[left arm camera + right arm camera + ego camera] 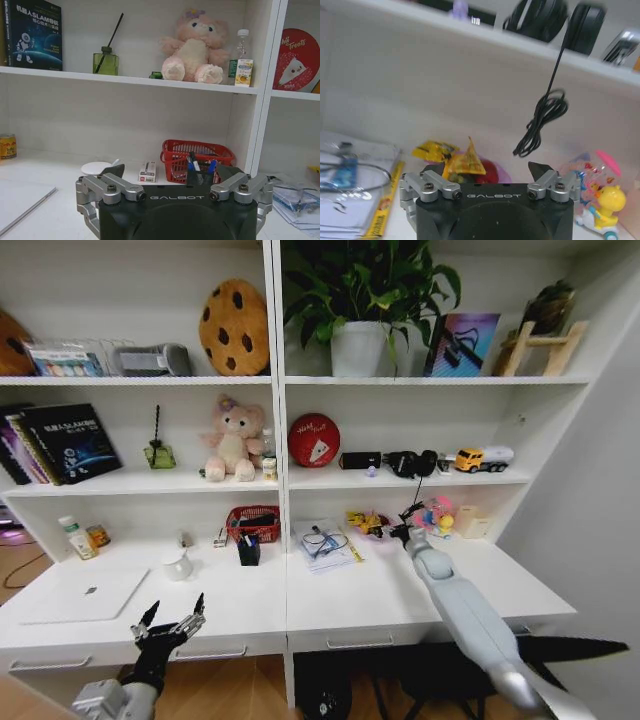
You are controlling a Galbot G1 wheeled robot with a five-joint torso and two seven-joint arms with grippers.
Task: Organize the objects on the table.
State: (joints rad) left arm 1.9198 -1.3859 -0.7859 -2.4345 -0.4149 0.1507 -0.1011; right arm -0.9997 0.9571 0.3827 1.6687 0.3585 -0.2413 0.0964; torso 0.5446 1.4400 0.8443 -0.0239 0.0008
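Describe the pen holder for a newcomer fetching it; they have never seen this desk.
On the long white desk, find the shelving's central divider. Just left of it sits a red mesh basket; the pen holder stands in front, a small dark cup holding pens.

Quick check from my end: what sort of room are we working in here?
Most likely a home study or a staged office corner: a long white desk built into tall white shelving, with a silver laptop, a pen holder and books, plus a plush bear and a potted plant.
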